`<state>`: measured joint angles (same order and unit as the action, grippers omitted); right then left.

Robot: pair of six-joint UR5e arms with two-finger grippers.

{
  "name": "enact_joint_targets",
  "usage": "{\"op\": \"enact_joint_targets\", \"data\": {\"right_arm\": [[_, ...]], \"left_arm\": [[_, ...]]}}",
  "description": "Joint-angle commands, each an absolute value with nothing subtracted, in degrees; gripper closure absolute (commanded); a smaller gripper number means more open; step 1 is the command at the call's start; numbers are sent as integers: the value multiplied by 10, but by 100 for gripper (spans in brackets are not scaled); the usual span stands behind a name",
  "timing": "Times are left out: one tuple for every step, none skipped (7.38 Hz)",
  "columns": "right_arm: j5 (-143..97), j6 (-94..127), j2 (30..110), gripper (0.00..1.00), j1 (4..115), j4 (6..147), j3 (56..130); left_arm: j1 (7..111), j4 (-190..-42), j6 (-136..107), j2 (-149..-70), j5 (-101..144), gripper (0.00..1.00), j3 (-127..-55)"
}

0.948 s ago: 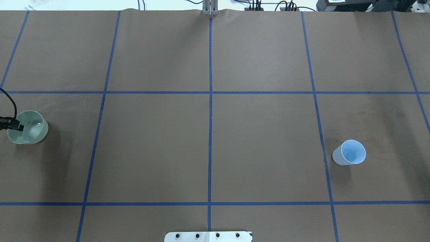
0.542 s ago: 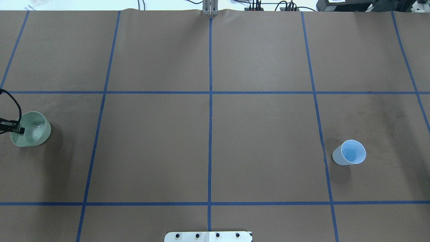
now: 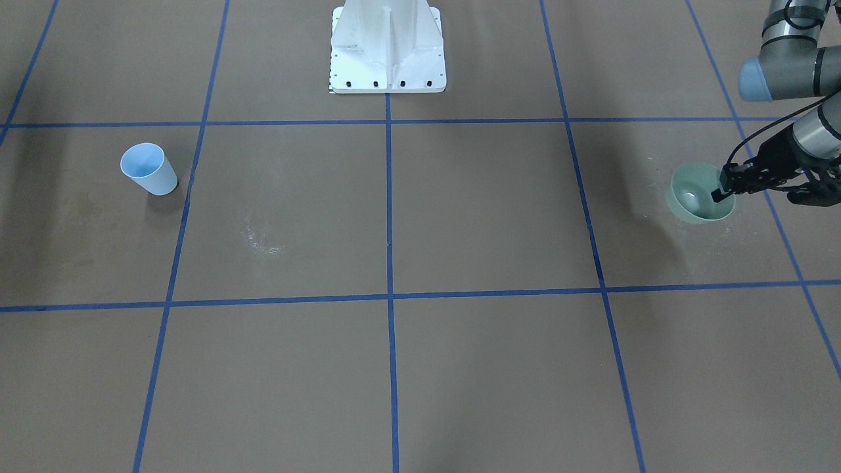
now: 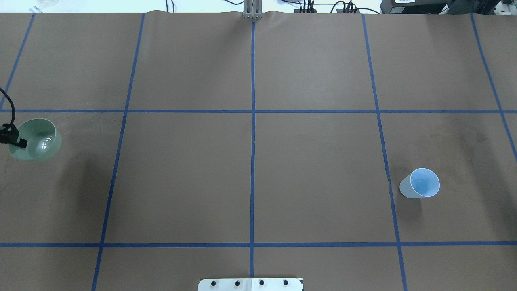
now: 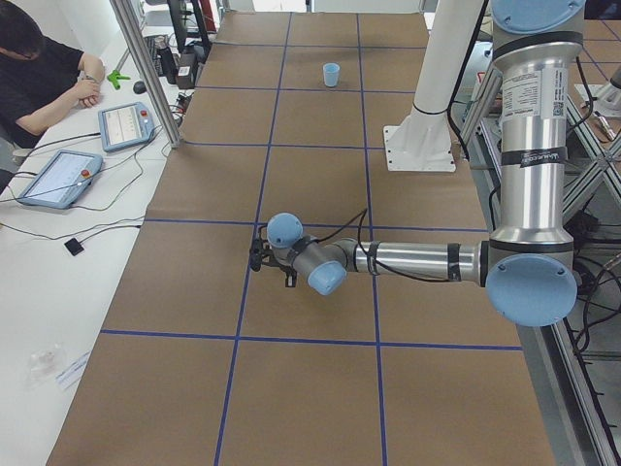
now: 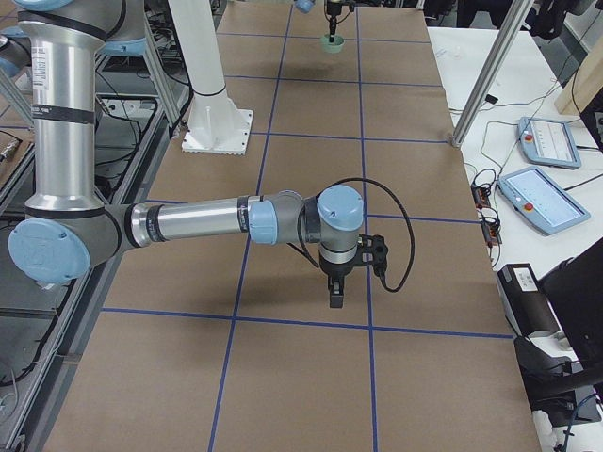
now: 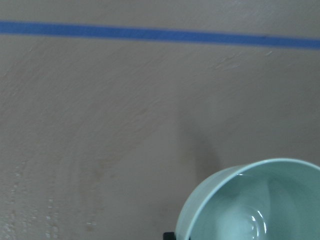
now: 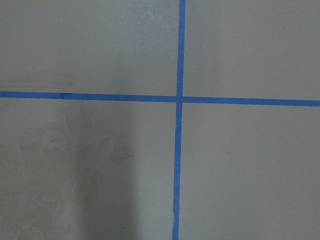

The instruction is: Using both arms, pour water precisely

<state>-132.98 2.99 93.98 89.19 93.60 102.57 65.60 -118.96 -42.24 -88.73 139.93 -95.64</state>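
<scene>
– Since half a second ago, the green cup (image 4: 35, 139) has shifted toward the far side of the worktop (image 4: 250, 173) in your overhead view, carried by the left arm (image 3: 811, 131).

– How do the left jaws sit on it?

– You can see them pinching the cup's wall at the rim, with one finger (image 4: 21, 142) inside and the other outside. The cup's shadow falls well apart from it, so it hangs off the worktop.

– And the water?

– You'll find the water (image 4: 43, 143) in the bottom of that green cup, showing as pale glints. Your left wrist view catches them too. Past the centre tape line, small droplets (image 3: 259, 244) speckle the paper.

– Further right?

– Look for the blue cup (image 4: 420, 184). It stands upright on its own, well apart from the green one and just right of a tape line.

– The right arm?

– You get the right arm (image 6: 198, 221) only in the side view, stretched low over the worktop with the right jaws pointing down. I cannot tell whether they are spread or pressed together. Its wrist camera shows brown paper and a tape crossing (image 8: 179, 98).
</scene>
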Motion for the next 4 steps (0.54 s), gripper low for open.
{"op": "enact_joint_targets", "data": {"right_arm": [[-1330, 30, 940, 0, 891, 936, 1026], [-1330, 30, 940, 0, 891, 936, 1027], [-1330, 30, 940, 0, 891, 936, 1027], [-1330, 30, 940, 0, 891, 936, 1027]], "left_arm": [[665, -907, -436, -1022, 1403, 100, -1067], [650, -859, -514, -1094, 1402, 100, -1067], [603, -858, -607, -1139, 1384, 100, -1066], [536, -858, -696, -1182, 1335, 100, -1060]]}}
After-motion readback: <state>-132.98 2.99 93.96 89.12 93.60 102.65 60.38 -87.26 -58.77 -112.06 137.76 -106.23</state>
